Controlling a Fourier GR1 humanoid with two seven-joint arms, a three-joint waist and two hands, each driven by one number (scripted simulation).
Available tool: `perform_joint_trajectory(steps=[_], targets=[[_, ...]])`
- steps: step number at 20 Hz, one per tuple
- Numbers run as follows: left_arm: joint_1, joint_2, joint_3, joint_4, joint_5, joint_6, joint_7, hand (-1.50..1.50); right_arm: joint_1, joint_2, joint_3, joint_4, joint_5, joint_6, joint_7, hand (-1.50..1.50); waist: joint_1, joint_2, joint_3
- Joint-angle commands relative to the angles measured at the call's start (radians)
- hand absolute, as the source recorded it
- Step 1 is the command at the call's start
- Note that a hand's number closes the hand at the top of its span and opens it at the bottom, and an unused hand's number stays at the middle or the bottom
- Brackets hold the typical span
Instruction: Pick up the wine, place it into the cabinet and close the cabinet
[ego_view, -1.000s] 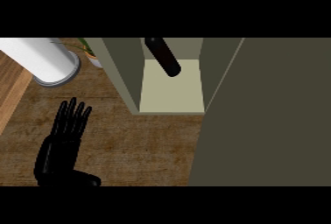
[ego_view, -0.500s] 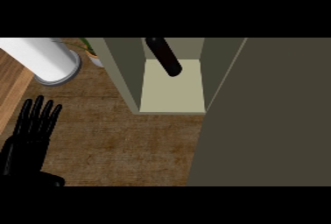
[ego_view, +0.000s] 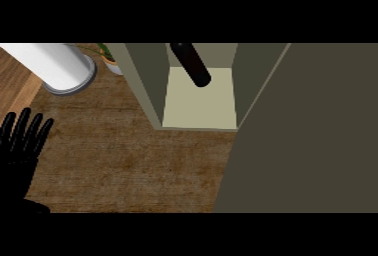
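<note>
Left hand (ego_view: 16, 162) rests at nine o'clock, fingers straight and spread, holding nothing. The wine (ego_view: 192, 65) already stands inside the cabinet (ego_view: 199, 102) at twelve. The door (ego_view: 310, 140) at three is open, so swinging it shut looks like the next step.

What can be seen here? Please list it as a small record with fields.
wine: dark bottle, inside the cabinet
cabinet: open, pale floor showing
cabinet door: open, at the view's right
left hand: open, fingers straight, at the left edge, holding nothing
right hand: not in view
other things: white cylinder and potted plant, upper left
counter: brown
</note>
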Motion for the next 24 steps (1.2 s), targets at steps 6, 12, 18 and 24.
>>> perform_joint_trajectory(steps=[6, 12, 18, 24], targets=[[-0.029, 0.023, 0.021, -0.009, 0.018, -0.029, 0.029, -1.50, -0.219, 0.241, 0.113, 0.008, -0.080, -0.033, 0.176, 1.50, 0.037, 0.007, -0.001], [-0.049, 0.042, 0.049, 0.029, 0.050, -0.049, 0.053, -1.50, -0.421, 0.384, 0.105, 0.116, -0.066, -0.068, 0.315, 1.50, 0.045, 0.002, -0.003], [-0.028, 0.045, 0.061, 0.037, 0.051, -0.055, 0.068, -1.50, -0.797, 0.663, 0.054, 0.412, -0.024, -0.163, 0.490, 1.50, 0.026, 0.000, 0.001], [-0.046, 0.010, 0.079, 0.131, 0.021, -0.111, 0.024, -1.50, -1.133, 0.672, -0.095, 0.693, -0.177, -0.254, 0.471, 1.50, 0.005, 0.004, 0.004]])
